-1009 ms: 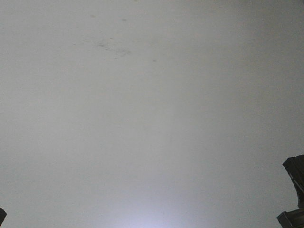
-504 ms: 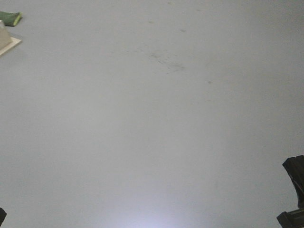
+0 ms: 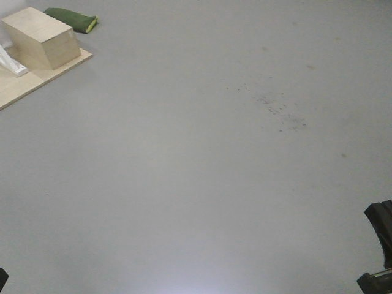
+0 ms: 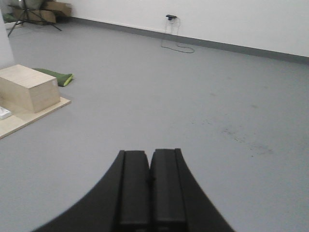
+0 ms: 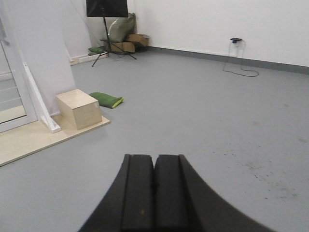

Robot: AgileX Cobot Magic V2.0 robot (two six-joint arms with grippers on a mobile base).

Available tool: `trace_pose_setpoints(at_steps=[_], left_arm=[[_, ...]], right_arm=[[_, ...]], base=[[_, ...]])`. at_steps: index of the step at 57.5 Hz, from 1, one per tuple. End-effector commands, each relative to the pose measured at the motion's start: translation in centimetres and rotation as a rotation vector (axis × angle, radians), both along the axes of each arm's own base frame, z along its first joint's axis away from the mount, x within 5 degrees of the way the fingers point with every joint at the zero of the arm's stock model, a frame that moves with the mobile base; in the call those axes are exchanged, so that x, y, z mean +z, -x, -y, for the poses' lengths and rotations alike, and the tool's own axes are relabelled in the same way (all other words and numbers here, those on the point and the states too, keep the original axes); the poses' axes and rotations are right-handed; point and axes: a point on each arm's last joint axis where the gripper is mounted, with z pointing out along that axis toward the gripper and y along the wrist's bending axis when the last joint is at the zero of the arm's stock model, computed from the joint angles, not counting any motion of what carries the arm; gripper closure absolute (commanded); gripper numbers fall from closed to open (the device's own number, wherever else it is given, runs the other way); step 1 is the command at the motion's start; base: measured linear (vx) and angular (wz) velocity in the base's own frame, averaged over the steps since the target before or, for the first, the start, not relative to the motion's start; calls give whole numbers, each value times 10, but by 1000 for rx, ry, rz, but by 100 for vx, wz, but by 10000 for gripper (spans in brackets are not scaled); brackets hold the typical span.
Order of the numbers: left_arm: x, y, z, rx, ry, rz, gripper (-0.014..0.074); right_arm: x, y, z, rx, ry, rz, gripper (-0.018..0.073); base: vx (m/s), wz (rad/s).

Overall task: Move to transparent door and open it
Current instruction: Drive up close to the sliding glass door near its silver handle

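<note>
The pale plywood cube (image 3: 40, 38) has swung into my front view, my left gripper (image 4: 150, 159) and right gripper (image 5: 154, 162) sit clamped empty, and the white-framed transparent door (image 5: 7, 92) left of it is not yet reached.

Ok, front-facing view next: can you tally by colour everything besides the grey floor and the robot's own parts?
Pale wood: 2, a cube-shaped box and the flat platform under it
Green: 1, a soft flattened bag
White: 2, a slanted piece and a wall panel behind the box, both cut off by the frame edge
Total: 5
</note>
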Motion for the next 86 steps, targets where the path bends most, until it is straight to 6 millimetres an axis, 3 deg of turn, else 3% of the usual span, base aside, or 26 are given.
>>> trace_pose_setpoints(at_steps=[1, 86], left_arm=[[3, -1, 1, -5, 19, 68, 603], [3, -1, 1, -5, 19, 68, 603]], right_arm=[[6, -2, 1, -13, -4, 62, 564], [6, -2, 1, -13, -4, 62, 564]], base=[[55, 49], [58, 47]])
